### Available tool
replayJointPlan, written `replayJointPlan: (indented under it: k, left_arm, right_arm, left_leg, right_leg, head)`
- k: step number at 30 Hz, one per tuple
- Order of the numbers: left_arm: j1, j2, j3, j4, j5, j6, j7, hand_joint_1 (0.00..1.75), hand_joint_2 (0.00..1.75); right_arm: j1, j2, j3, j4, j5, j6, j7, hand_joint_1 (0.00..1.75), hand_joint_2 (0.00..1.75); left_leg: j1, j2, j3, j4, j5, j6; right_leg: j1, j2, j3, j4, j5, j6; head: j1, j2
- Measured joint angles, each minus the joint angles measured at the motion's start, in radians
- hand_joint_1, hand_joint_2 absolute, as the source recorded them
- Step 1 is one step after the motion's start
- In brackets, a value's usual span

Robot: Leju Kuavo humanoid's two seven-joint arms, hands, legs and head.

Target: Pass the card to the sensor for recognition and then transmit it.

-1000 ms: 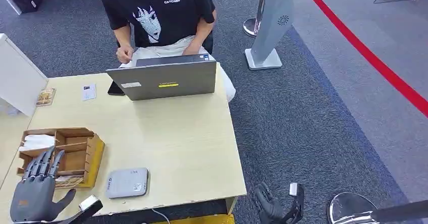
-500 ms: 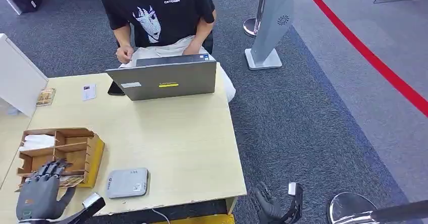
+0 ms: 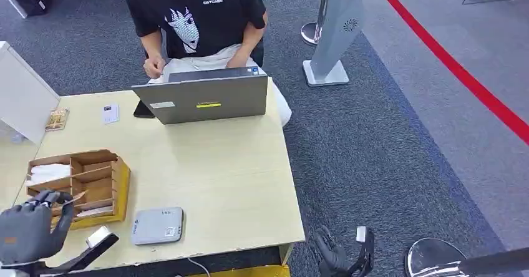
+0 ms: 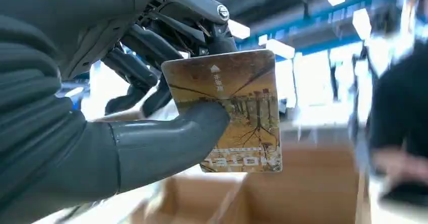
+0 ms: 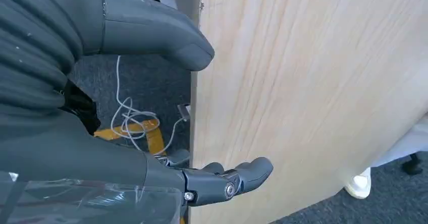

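The card point(image 4: 227, 110), brown with a tree picture on it, is pinched between the thumb and the darker fingers of the left hand point(image 3: 28, 230). In the head view this hand is raised just above the near corner of the wooden box point(image 3: 93, 183), so the card is judged to be taken out of the box already. The grey flat sensor point(image 3: 158, 225) lies on the table point(image 3: 218, 177), beside the box and near the front edge; nothing is placed on it. The card is not yet brought over the sensor, so the recognition step is left to do, and the handing over after it too. A person point(image 3: 196, 15) is seated behind the laptop point(image 3: 203, 99) at the far side of the table. The right hand point(image 3: 337, 258) hangs beside the table edge, holding nothing, its fingers loosely apart.
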Motion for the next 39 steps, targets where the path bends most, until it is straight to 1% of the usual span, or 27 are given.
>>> replayJointPlan:
  k: [5, 8, 12, 14, 16, 19, 24, 25, 29, 31, 33, 35, 36, 38, 39]
  left_arm:
    - [-0.088, 0.026, 0.024, -0.081, 0.020, -0.032, -0.009, 1.75, 1.75]
    - [-0.170, 0.051, 0.024, -0.096, 0.016, -0.084, -0.002, 1.75, 1.75]
    - [-0.232, 0.069, 0.024, -0.099, 0.018, -0.110, 0.009, 1.75, 1.75]
    - [-0.270, 0.076, 0.024, -0.096, 0.028, -0.151, 0.028, 1.75, 1.75]
    - [-0.329, 0.085, 0.023, -0.074, 0.033, -0.191, 0.052, 1.75, 1.75]
    - [-0.396, 0.093, 0.022, -0.026, 0.033, -0.231, 0.070, 1.75, 1.75]
    - [-0.461, 0.103, 0.005, 0.060, 0.008, -0.252, 0.084, 1.75, 1.75]
    - [-0.467, 0.108, 0.000, 0.071, 0.004, -0.253, 0.085, 0.00, 1.75]
    - [-0.467, 0.115, -0.009, 0.092, 0.002, -0.250, 0.096, 0.00, 1.75]
    - [-0.459, 0.118, -0.010, 0.096, 0.010, -0.238, 0.101, 0.00, 1.75]
    - [-0.438, 0.118, -0.010, 0.095, 0.015, -0.208, 0.097, 0.00, 1.75]
    - [-0.412, 0.118, -0.010, 0.093, 0.009, -0.168, 0.090, 0.00, 1.75]
    - [-0.393, 0.118, -0.010, 0.088, 0.004, -0.135, 0.085, 0.00, 1.75]
    - [-0.328, 0.116, 0.000, 0.040, 0.008, -0.027, 0.068, 0.00, 1.75]
    - [-0.296, 0.114, 0.009, 0.017, 0.013, 0.010, 0.062, 0.00, 1.75]
  right_arm:
    - [0.002, 0.000, 0.008, 0.000, 0.002, -0.002, -0.006, 0.00, 1.75]
    - [-0.002, 0.000, 0.017, 0.005, 0.008, -0.003, -0.012, 0.00, 1.75]
    - [-0.003, 0.000, 0.023, 0.010, 0.013, -0.003, -0.015, 0.00, 1.75]
    - [-0.005, 0.000, 0.027, 0.013, 0.018, -0.003, -0.016, 0.00, 1.75]
    - [-0.010, -0.001, 0.036, 0.017, 0.018, 0.000, -0.017, 0.00, 1.75]
    - [-0.017, -0.001, 0.044, 0.024, 0.018, 0.007, -0.017, 0.00, 1.75]
    - [-0.029, -0.001, 0.061, 0.042, 0.015, 0.017, -0.021, 0.00, 1.75]
    - [-0.029, -0.001, 0.064, 0.044, 0.014, 0.019, -0.021, 0.00, 1.75]
    - [-0.029, -0.002, 0.067, 0.051, 0.014, 0.024, -0.024, 0.00, 1.75]
    - [-0.029, -0.003, 0.071, 0.053, 0.014, 0.025, -0.024, 0.00, 1.75]
    - [-0.028, -0.005, 0.074, 0.053, 0.011, 0.025, -0.025, 0.00, 1.75]
    - [-0.027, -0.006, 0.074, 0.053, -0.002, 0.025, -0.027, 0.00, 1.75]
    - [-0.027, -0.006, 0.074, 0.053, -0.003, 0.024, -0.027, 0.00, 1.75]
    - [-0.023, -0.007, 0.074, 0.053, -0.011, 0.022, -0.028, 0.00, 1.75]
    - [-0.018, -0.008, 0.074, 0.051, -0.016, 0.021, -0.029, 0.00, 1.75]
  left_leg:
    - [0.000, 0.000, 0.001, 0.000, 0.000, 0.000]
    - [0.000, -0.001, 0.000, 0.000, 0.002, 0.000]
    - [0.000, 0.000, 0.000, 0.000, 0.002, 0.000]
    - [0.000, 0.000, 0.000, 0.000, 0.002, 0.000]
    - [0.000, -0.001, 0.000, 0.000, 0.002, 0.000]
    - [0.000, 0.000, 0.000, 0.000, 0.002, 0.000]
    - [0.000, 0.002, 0.000, 0.000, 0.003, 0.000]
    - [0.000, 0.002, 0.000, 0.000, 0.003, 0.000]
    - [0.000, 0.002, 0.000, 0.000, 0.003, 0.000]
    - [0.000, 0.002, 0.000, 0.000, 0.002, -0.001]
    - [0.000, 0.002, 0.000, 0.000, 0.002, 0.000]
    - [0.000, 0.002, 0.000, 0.000, 0.002, 0.000]
    - [0.000, 0.002, 0.000, 0.000, 0.002, 0.000]
    - [0.000, 0.003, 0.000, 0.000, 0.002, -0.001]
    - [0.000, 0.003, 0.000, 0.000, 0.001, -0.001]
  right_leg:
    - [0.000, 0.000, 0.000, 0.000, 0.001, 0.000]
    - [0.000, -0.001, 0.001, 0.000, 0.001, 0.000]
    - [0.000, 0.000, 0.000, 0.001, 0.001, -0.001]
    - [0.000, 0.000, 0.000, 0.000, 0.001, 0.000]
    - [0.000, 0.000, 0.000, 0.000, 0.002, -0.001]
    - [0.000, 0.000, 0.000, 0.001, 0.003, -0.002]
    - [0.000, 0.002, 0.000, 0.001, 0.003, -0.002]
    - [0.000, 0.002, -0.001, 0.001, 0.003, -0.002]
    - [0.000, 0.002, -0.001, 0.000, 0.003, -0.002]
    - [0.000, 0.002, -0.001, 0.000, 0.003, -0.002]
    - [0.000, 0.002, -0.001, 0.000, 0.003, -0.002]
    - [0.000, 0.002, -0.001, 0.000, 0.003, -0.002]
    - [0.000, 0.002, -0.001, 0.000, 0.003, -0.002]
    - [0.000, 0.004, -0.001, 0.000, 0.002, -0.002]
    - [0.000, 0.004, -0.001, 0.000, 0.002, -0.002]
  head:
    - [0.000, 0.000]
    - [0.001, 0.000]
    - [0.000, 0.000]
    - [0.000, 0.000]
    - [0.002, 0.000]
    - [0.000, 0.000]
    - [0.001, 0.000]
    - [0.001, 0.000]
    - [0.001, 0.000]
    - [0.000, 0.000]
    - [0.001, 0.000]
    - [0.001, 0.000]
    - [0.000, 0.000]
    - [0.000, 0.000]
    - [0.000, 0.000]
